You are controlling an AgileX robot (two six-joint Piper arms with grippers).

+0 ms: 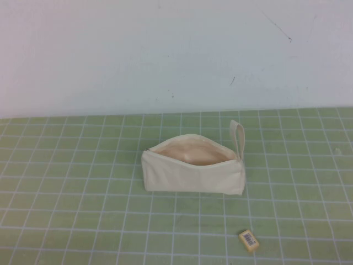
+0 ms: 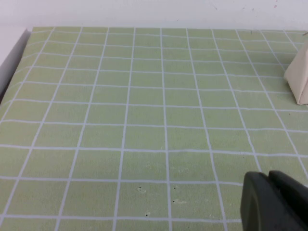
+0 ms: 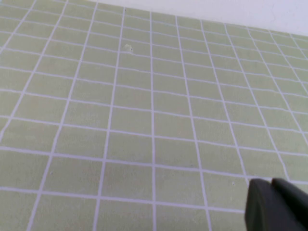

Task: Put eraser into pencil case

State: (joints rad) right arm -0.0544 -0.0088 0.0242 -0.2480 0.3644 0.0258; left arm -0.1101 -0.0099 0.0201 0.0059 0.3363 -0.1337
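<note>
The cream-white pencil case [image 1: 193, 172] stands in the middle of the green grid mat, its zip open and the pale peach lining showing; its loop strap [image 1: 237, 136] sticks up at the right end. The tiny tan-yellow eraser [image 1: 249, 240] with a barcode label lies on the mat in front of the case, to the right. Neither arm shows in the high view. My left gripper [image 2: 270, 180] is shut and empty over bare mat; one end of the case [image 2: 299, 77] shows in that wrist view. My right gripper [image 3: 270, 185] is shut and empty over bare mat.
The green grid mat [image 1: 83, 182] covers the table up to a white wall [image 1: 165, 49] at the back. The mat's edge [image 2: 19, 48] shows in the left wrist view.
</note>
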